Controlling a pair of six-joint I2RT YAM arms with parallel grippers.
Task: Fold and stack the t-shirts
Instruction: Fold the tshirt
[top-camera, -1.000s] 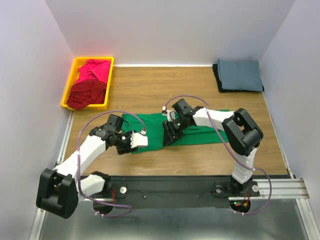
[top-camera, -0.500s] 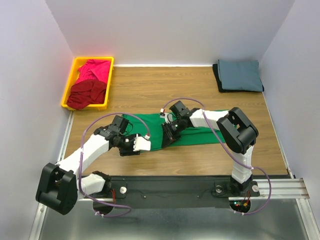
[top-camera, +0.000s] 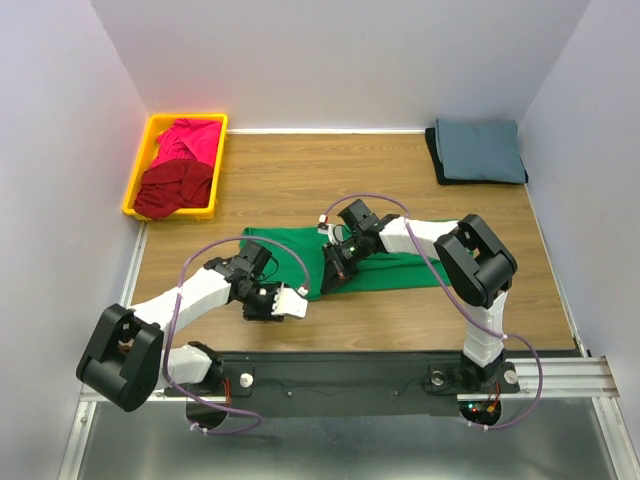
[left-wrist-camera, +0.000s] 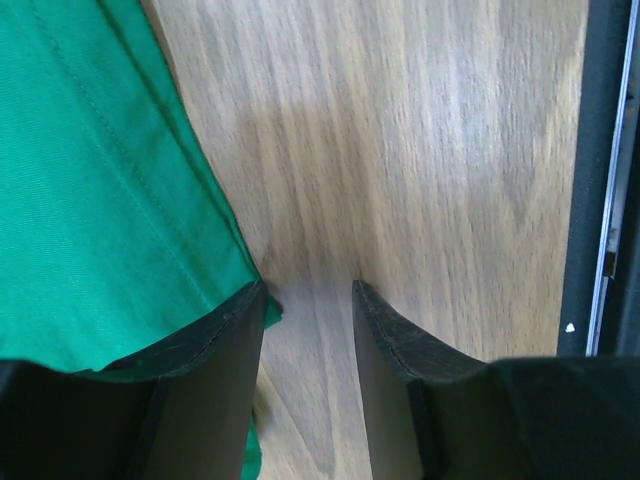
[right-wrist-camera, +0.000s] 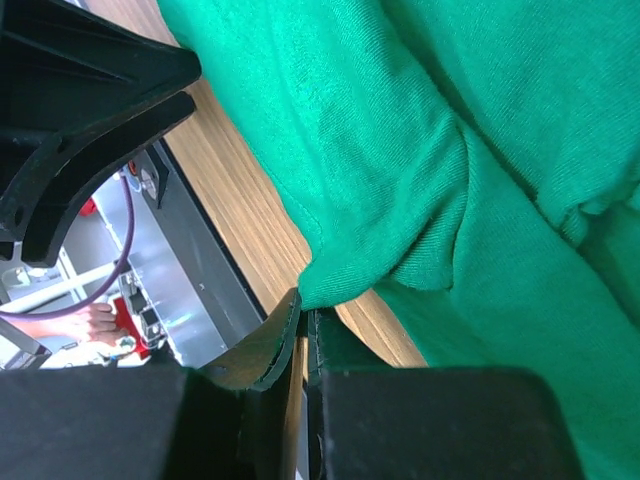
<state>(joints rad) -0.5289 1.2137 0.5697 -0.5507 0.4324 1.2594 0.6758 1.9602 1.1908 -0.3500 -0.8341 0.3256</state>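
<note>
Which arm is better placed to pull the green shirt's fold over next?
Right, probably: the right pincer is shut on the green shirt; the left pincer is open over the table beside the hem, gripping nothing.

Wooden table (top-camera: 300, 180), seen from above. Far-left corner: yellow bin (top-camera: 186, 117), standing along the left edge. Far-right corner: folded black t-shirt (top-camera: 434, 155), lying flat, only its left and near borders showing beneath a folded blue-grey t-shirt (top-camera: 480, 148). Centre, toward the near edge: green t-shirt (top-camera: 400, 272), stretched from left to right in overlapping layers. Bare wood separates all three.
</note>
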